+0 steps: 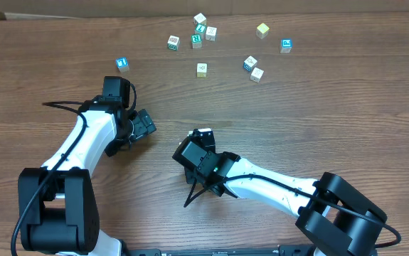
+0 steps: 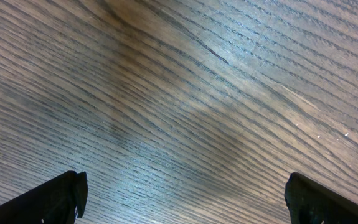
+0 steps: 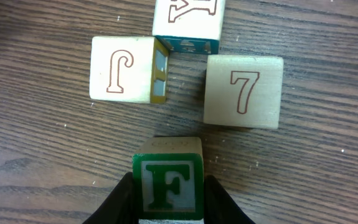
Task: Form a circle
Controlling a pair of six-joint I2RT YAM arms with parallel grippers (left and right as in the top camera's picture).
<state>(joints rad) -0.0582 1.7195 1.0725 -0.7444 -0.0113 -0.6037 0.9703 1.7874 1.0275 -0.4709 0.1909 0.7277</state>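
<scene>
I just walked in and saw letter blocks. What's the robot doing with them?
It's making a little circle out of letter blocks. The right fingers pinch the green F block and hold it close to three others: the J block, the 7 block and a blue-sided block. There are gaps between the four, so the ring isn't tight yet. The left fingers are wide open over bare table, holding nothing.
</scene>
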